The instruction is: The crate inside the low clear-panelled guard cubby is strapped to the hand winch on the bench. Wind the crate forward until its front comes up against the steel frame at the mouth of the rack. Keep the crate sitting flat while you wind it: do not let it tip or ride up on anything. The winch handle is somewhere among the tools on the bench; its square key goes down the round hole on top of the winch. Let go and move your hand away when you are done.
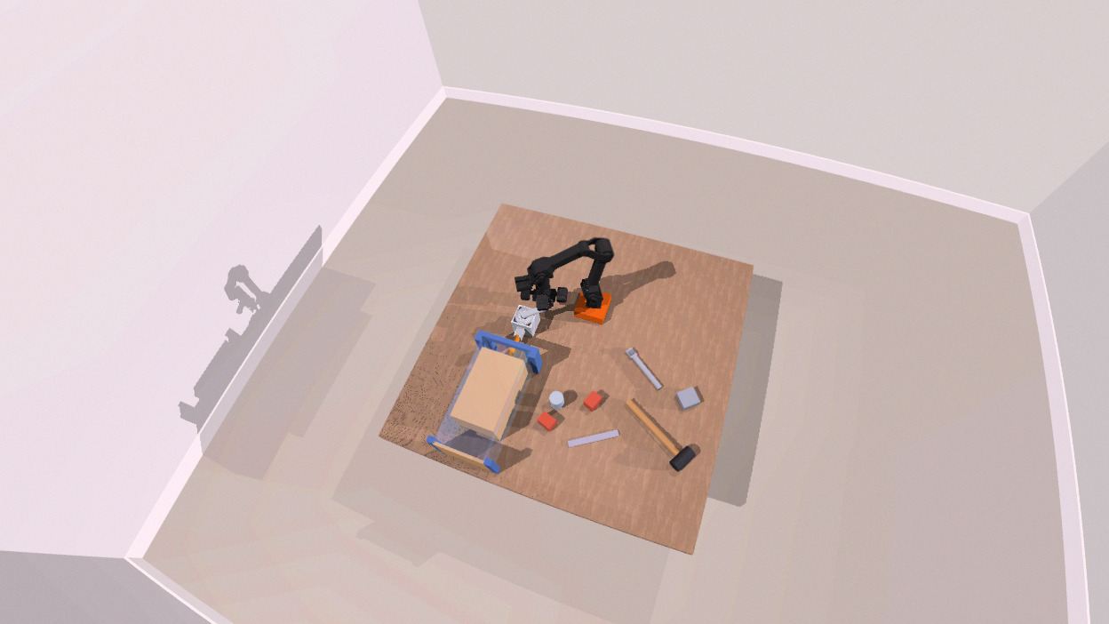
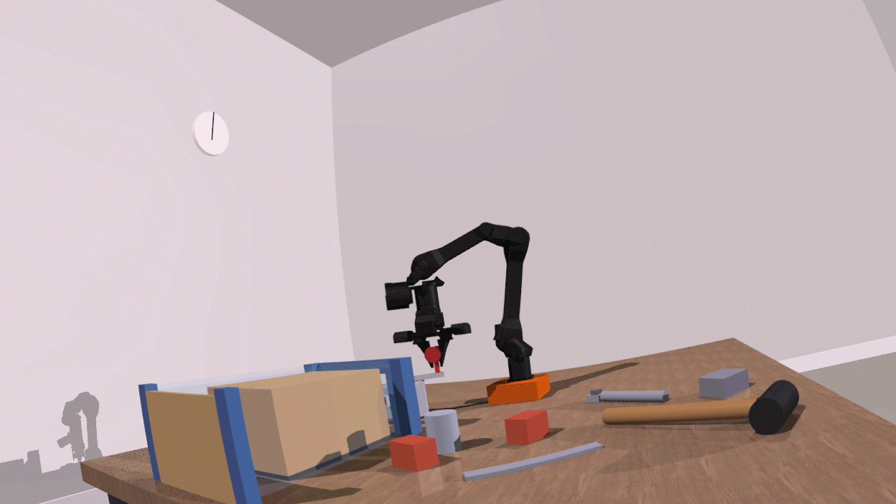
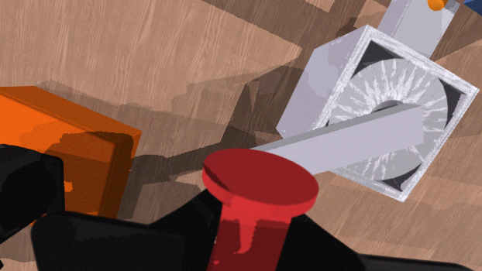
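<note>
Crate (image 1: 490, 388) (image 2: 325, 400) is sitting inside the guard cubby (image 2: 235, 426), beyond the blue frame (image 1: 506, 342) (image 2: 406, 391) (image 3: 474, 5) as seen from the winch (image 1: 525, 319) (image 2: 422, 398) (image 3: 304, 90), and it is looking flat and level. An orange strap (image 1: 514, 347) (image 3: 435, 5) is running from the winch towards it. The gripper (image 1: 546, 300) (image 2: 436, 362) (image 3: 244, 188) is closing narrowly around the red grip (image 2: 433, 355) (image 3: 259, 176) of the winch handle, its fingers standing a little apart with the grip's stem between them. The grey crank arm (image 2: 431, 376) (image 3: 360, 135) is lying across the top of the winch; its key is staying out of sight, but the arm's end is covering much of the round hole, so the key is probably sitting inside.

Winding seems to be the step in hand, apparently well along, with the crate's front appearing near the frame on the side facing the winch. Whether they are touching is not showing clearly. The next move is calling for a level sweep of the grip around the winch, in the pulling direction, keeping the key down and watching for the crate lifting. Once the front is meeting the frame, the fingers should be opening and moving away from the winch.
</note>
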{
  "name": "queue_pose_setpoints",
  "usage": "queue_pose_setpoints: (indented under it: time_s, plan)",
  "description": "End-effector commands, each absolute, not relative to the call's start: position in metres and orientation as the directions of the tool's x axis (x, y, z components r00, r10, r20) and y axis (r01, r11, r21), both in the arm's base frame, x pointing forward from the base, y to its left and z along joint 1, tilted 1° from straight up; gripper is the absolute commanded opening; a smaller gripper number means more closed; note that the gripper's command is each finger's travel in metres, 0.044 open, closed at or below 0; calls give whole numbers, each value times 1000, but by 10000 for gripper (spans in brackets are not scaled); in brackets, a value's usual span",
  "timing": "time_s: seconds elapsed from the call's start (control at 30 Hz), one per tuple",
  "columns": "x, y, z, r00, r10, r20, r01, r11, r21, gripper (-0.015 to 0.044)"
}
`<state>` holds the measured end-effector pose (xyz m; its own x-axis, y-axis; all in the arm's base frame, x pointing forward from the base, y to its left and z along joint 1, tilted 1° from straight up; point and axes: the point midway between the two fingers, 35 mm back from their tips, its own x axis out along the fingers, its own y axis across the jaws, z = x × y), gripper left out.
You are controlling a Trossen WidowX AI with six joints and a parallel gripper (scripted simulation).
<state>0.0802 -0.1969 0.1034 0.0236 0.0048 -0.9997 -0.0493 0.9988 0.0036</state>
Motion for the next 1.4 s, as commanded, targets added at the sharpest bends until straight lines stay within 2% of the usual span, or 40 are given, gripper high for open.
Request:
queue_pose_setpoints:
  time_s: [0.0,1.37]
  plan:
    - [69,-205,103,-5,-12,-1000,-37,999,-12,0]
    - [42,-240,104,-8,-15,-1000,-37,999,-15,0]
